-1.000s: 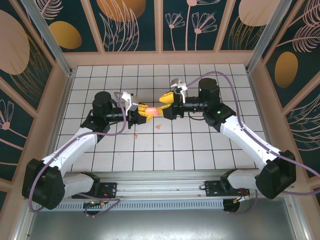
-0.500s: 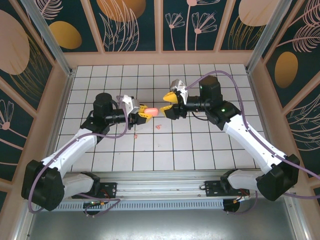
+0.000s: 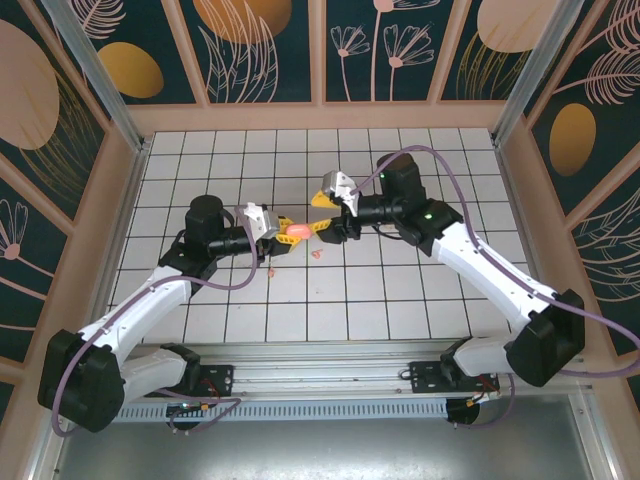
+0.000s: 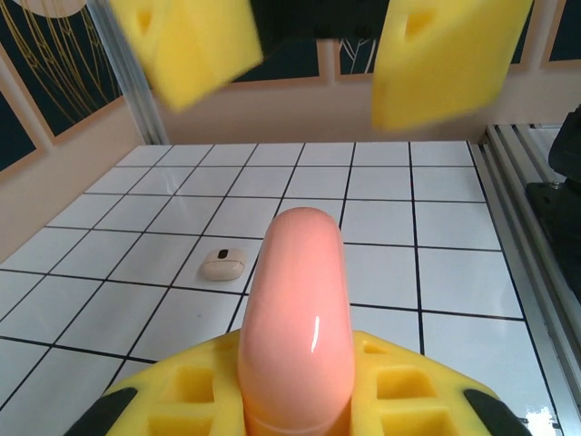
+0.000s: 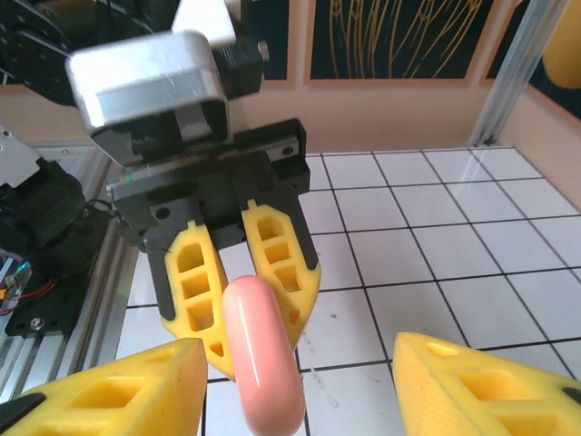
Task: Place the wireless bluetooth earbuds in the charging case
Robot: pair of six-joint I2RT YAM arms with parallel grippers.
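The left pincer is clamped tight on one salmon-pink rounded plastic charging case, held above the white tiled worktop. The right pincer gapes empty, its fingers either side of the case's free end. Two tiny pink plastic earbuds lie on the tiles below, apart from each other.

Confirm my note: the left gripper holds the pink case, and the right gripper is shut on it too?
One thing is wrong: the right gripper is open. The right wrist view shows its fingers apart on either side of the case, touching neither side. The left gripper does hold the case.
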